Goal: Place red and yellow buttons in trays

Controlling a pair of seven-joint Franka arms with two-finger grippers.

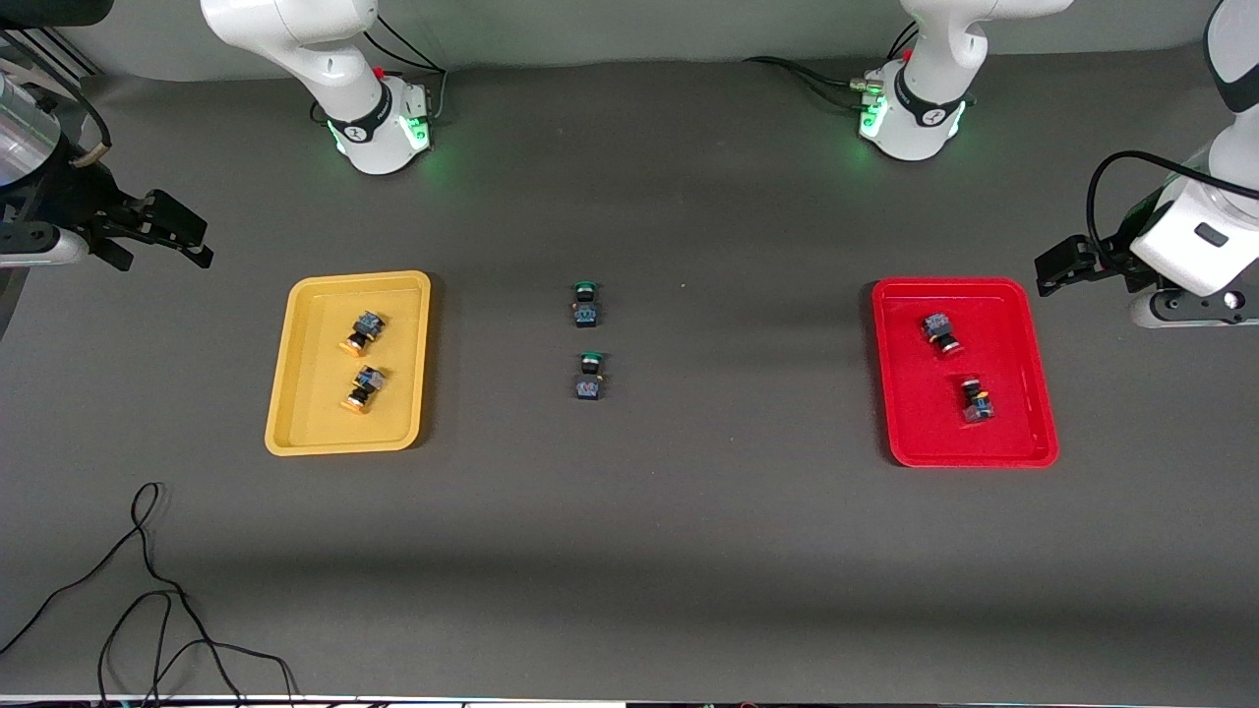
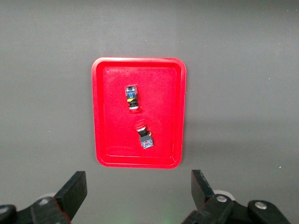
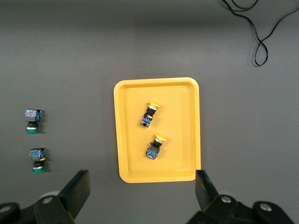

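The yellow tray holds two yellow-capped buttons, both lying on their sides. The red tray holds two red-capped buttons, also on their sides. My right gripper is open and empty, up over bare table at the right arm's end, clear of the yellow tray. My left gripper is open and empty, up over bare table at the left arm's end, beside the red tray. The wrist views show the yellow buttons and the red buttons.
Two green-capped buttons lie on the table midway between the trays, also in the right wrist view. A loose black cable lies on the table near the front camera at the right arm's end.
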